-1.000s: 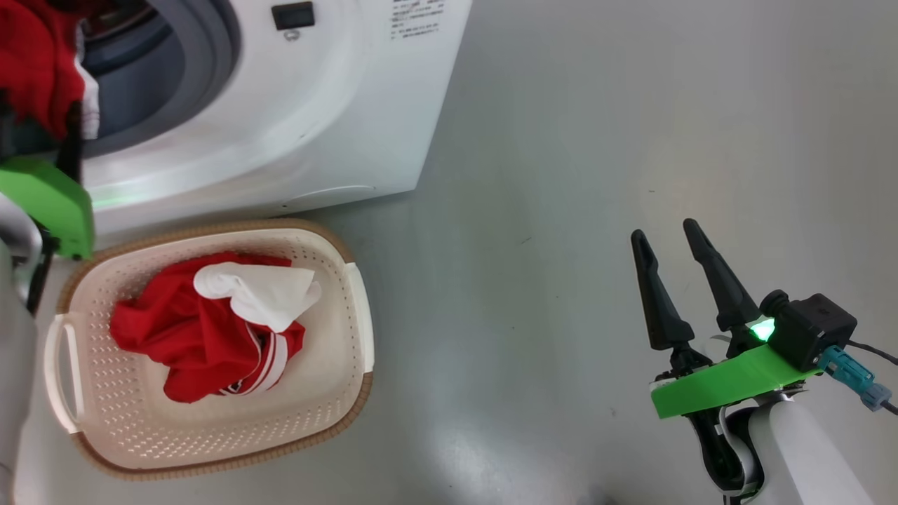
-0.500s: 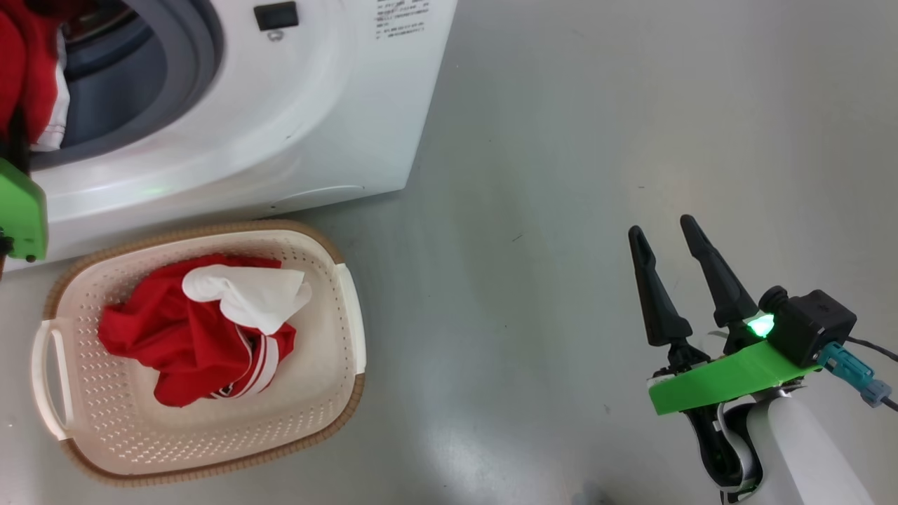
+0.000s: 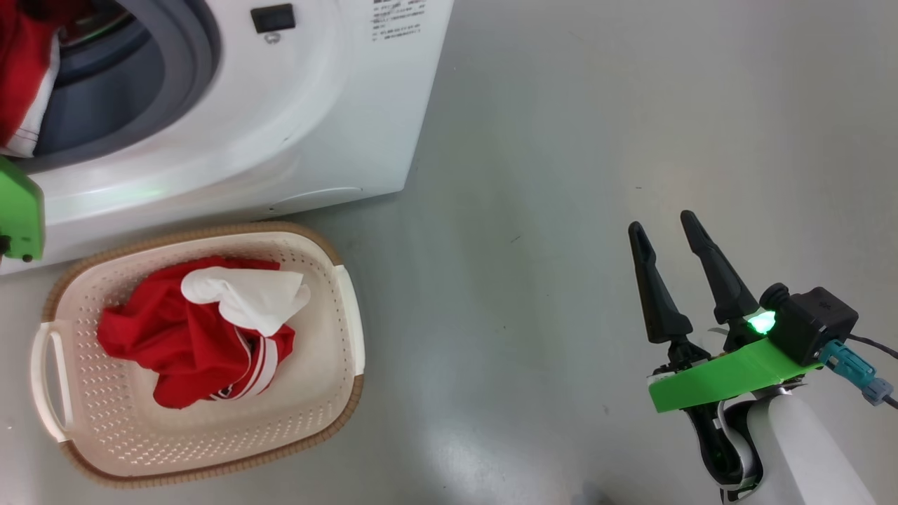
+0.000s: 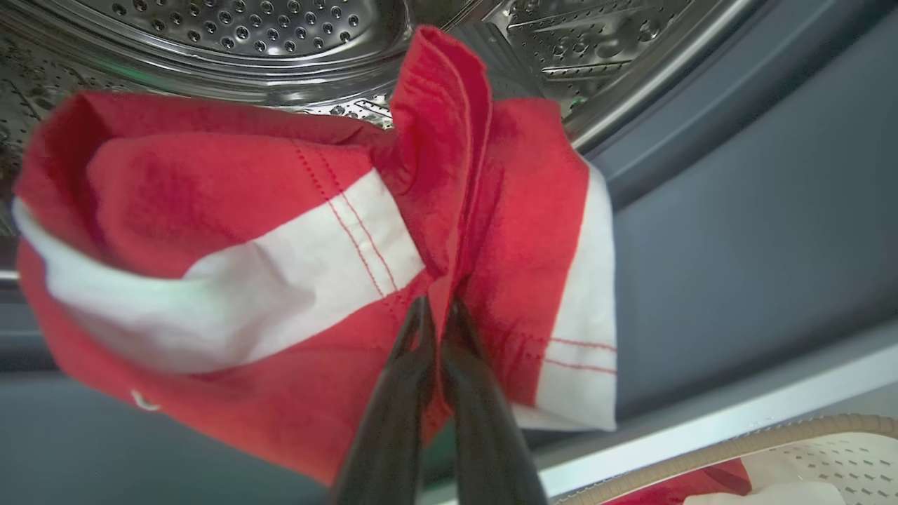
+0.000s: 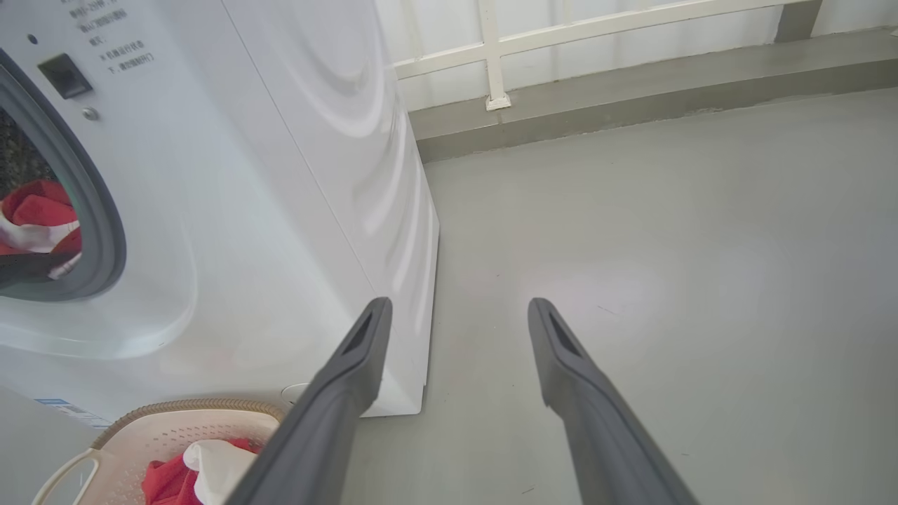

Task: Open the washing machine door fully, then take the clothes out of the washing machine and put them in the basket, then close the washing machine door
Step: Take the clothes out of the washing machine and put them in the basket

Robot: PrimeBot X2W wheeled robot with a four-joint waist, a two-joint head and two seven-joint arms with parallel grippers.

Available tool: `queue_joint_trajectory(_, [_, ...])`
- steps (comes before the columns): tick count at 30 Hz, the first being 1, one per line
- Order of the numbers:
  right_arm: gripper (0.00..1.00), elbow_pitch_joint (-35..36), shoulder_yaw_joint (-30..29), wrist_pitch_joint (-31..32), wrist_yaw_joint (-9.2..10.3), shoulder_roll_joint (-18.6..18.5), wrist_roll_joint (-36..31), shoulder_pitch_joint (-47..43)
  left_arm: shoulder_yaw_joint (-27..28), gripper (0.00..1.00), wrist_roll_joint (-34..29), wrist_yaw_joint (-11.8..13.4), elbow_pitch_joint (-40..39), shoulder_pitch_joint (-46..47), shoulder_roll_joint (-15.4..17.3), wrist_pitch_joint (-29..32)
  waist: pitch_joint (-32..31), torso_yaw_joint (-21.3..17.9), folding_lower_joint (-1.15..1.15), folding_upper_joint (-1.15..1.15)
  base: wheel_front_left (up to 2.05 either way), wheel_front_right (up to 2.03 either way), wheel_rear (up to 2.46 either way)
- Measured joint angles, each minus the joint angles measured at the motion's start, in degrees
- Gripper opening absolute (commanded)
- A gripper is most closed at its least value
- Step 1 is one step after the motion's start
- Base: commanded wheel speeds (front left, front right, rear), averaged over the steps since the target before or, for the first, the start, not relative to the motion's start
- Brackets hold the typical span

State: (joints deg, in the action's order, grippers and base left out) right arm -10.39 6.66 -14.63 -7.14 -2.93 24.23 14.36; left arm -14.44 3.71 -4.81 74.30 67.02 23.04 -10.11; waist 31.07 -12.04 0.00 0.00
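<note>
Grey floor [image 3: 561,140] beside the washing machine [image 3: 316,105]; left gripper [image 4: 436,308] clamps a red jersey [image 4: 512,210] at its opening, right gripper [image 3: 663,222] splayed beside it.

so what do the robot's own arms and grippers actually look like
Both grippers have two long, dark, tapering fingers: the right gripper and the left gripper. Behind the right one sit a bright green bracket, a black camera box with a glowing green light, and a teal connector on a dark cable. The forearm is white. A second green bracket shows at the left.
</note>
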Motion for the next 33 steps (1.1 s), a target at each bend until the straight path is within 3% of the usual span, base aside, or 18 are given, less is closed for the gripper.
queue_joint_trajectory(13, [1.0, -0.2, -0.6, 0.0, 0.0, 0.0, -0.1, 0.0, 4.5, 0.0, 7.3, -0.5, -4.1, -0.5, -2.7, -4.2, -2.3, 1.5, 0.0, 0.0, 0.0, 0.0, 0.0])
queue_joint_trajectory(20, [1.0, -0.4, -1.0, 0.0, 0.0, 0.0, -0.6, -0.2, 10.9, 0.0, 12.0, -0.8, -19.7, -8.7, -4.3, -4.2, -4.3, 2.8, 0.0, 0.0, 0.0, 0.0, 0.0])
queue_joint_trajectory(33, [1.0, -0.9, -2.4, 0.0, 0.0, 0.0, -1.5, -2.4, 22.7, 0.0, 12.5, -2.0, -44.9, -22.7, -11.1, -4.4, -8.0, 5.5, 0.0, 0.0, 0.0, 0.0, 0.0])
